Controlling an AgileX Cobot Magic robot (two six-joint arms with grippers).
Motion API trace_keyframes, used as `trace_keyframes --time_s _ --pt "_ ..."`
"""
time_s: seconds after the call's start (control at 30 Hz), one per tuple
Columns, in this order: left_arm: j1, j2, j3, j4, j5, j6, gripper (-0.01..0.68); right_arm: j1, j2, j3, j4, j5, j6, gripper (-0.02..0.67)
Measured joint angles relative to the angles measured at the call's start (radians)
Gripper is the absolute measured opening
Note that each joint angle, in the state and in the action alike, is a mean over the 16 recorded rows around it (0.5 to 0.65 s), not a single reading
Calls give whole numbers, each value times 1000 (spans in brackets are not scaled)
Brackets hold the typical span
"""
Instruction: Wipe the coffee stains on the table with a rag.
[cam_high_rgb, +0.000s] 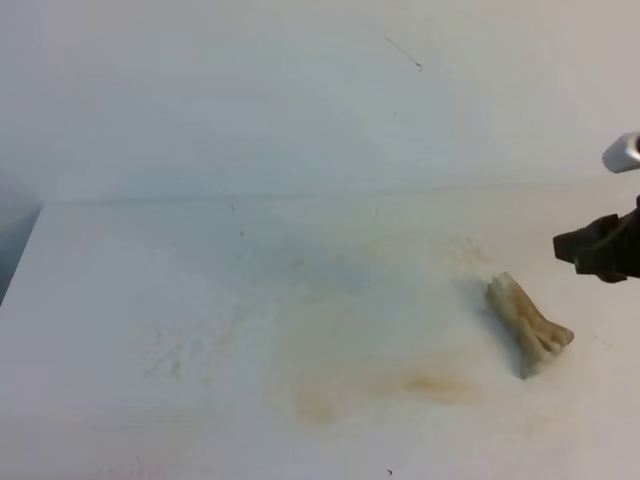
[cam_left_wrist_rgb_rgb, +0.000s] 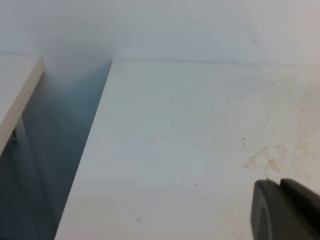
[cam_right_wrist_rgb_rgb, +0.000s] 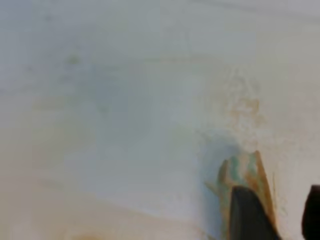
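- The rag (cam_high_rgb: 527, 325) lies on the white desk (cam_high_rgb: 150, 290), on the right side, a crumpled beige wad with brown marks, stretched slantwise from far-left to near-right.
- The coffee stains (cam_high_rgb: 400, 385) show as a pale tan smear on the near middle of the desk, to the left of the rag. A darker brown patch sits just near-left of the rag, and a fainter ring goes further left.
- Some light tan speckles are also on the far side of the rag, close to it.
- The right gripper (cam_high_rgb: 600, 248) is at the right edge of the high view, above the desk and apart from the rag, on its far-right side. It holds nothing.
- In the right wrist view two dark fingers (cam_right_wrist_rgb_rgb: 250, 215) stand with a clear gap between them, so the right gripper is released. The rag (cam_right_wrist_rgb_rgb: 245, 172) lies just beyond the left finger and is partly hidden by it.
- The left gripper (cam_left_wrist_rgb_rgb: 287, 210) shows only as a dark tip in the low right corner of the left wrist view. I cannot tell if it is released or clenched.
- Under that view there is bare desk with small tan spots (cam_left_wrist_rgb_rgb: 265, 157) at the right, and the left desk edge beside a dark gap (cam_left_wrist_rgb_rgb: 55, 150).
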Motion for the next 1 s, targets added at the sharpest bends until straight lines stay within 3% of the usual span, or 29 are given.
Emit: trace_keyframes --time_s 0.2,0.4,0.73,1.0 --pt "0 0 0 0 0 0 1 0 -161 3 -57 56 41 107" --pt "0 0 2 0 -1 0 1 0 -379 15 -231 102 183 21" --pt "0 0 2 0 -1 0 1 5 -713 65 -577 204 547 6" --pt "0 0 0 0 0 0 0 14 -864 95 -541 411 719 5"
